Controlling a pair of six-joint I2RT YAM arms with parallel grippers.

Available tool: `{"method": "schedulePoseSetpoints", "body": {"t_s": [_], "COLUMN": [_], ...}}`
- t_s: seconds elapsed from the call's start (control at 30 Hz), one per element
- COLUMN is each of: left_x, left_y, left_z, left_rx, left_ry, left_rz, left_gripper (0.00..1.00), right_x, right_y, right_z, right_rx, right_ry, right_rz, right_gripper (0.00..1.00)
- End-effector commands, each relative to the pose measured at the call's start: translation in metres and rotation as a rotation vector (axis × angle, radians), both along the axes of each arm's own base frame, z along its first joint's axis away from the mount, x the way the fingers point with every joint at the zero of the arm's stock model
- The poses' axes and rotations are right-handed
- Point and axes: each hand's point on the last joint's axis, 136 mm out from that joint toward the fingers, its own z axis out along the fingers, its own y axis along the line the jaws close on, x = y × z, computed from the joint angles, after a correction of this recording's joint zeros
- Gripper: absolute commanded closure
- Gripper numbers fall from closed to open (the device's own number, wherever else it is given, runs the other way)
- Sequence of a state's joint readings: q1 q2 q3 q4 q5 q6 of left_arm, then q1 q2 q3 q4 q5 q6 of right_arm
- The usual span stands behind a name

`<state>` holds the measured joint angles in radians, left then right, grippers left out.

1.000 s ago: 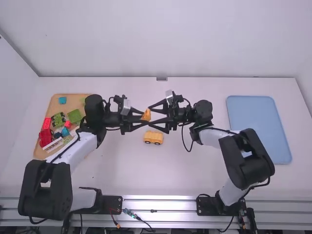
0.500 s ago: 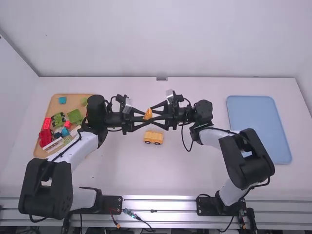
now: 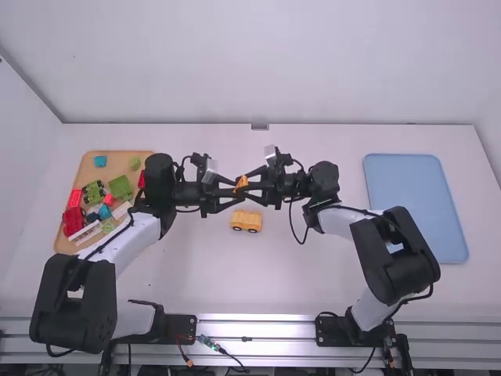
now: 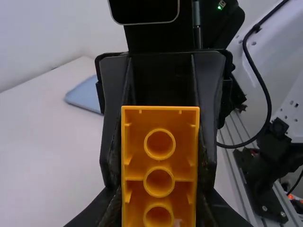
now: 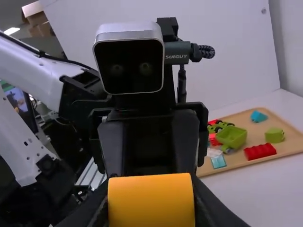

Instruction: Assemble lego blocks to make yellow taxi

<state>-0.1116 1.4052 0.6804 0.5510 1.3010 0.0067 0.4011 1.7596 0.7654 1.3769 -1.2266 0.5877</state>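
A small orange block (image 3: 241, 183) is held up above the white table (image 3: 180, 274), near the middle. It is pinched by the left gripper. The left gripper (image 3: 235, 190) is closed in on it, with one finger against each side. The right gripper (image 3: 248, 184) is being closed in on it too, from the other side, but the block is not yet kept snug between its two fingers. In the left wrist view the hollow side of the block can be seen, with round rings in a row inside. In the right wrist view a smooth, curved side is seen.

On the table below, a little yellow car (image 3: 246, 222) is seen close to the place where the block is held up. Black wheels can be seen on its side. The car is touched by neither gripper, and the block is held apart from it.

On the left part of the table a wooden board (image 3: 125, 160) is covered in places by toy pieces. A blue piece (image 3: 100, 161), a green block (image 3: 120, 186), a green piece with black wheels (image 3: 94, 192) and a big red piece (image 3: 72, 220) are seen there. Part of the board is hidden by the left arm. A flat blue tray (image 3: 415, 207) is set on the right part of the table.
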Motion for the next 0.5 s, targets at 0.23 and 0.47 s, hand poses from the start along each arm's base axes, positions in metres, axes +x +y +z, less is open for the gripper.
{"method": "schedulePoseSetpoints", "body": {"t_s": [0.23, 0.47], "left_x": [0.0049, 0.0053], "left_y": [-0.0003, 0.0008], "left_z": [-0.0040, -0.0040], "left_rx": [0.011, 0.011], "left_ry": [-0.011, -0.015], "left_rz": [0.031, 0.033], "left_gripper": [0.98, 0.98], "right_x": [-0.0011, 0.0060], "right_y": [0.0001, -0.0094], "right_z": [0.0001, -0.0004], "right_rx": [-0.007, -0.011], "right_ry": [-0.006, -0.006], "right_rz": [0.033, 0.014], "right_gripper": [0.52, 0.54]}}
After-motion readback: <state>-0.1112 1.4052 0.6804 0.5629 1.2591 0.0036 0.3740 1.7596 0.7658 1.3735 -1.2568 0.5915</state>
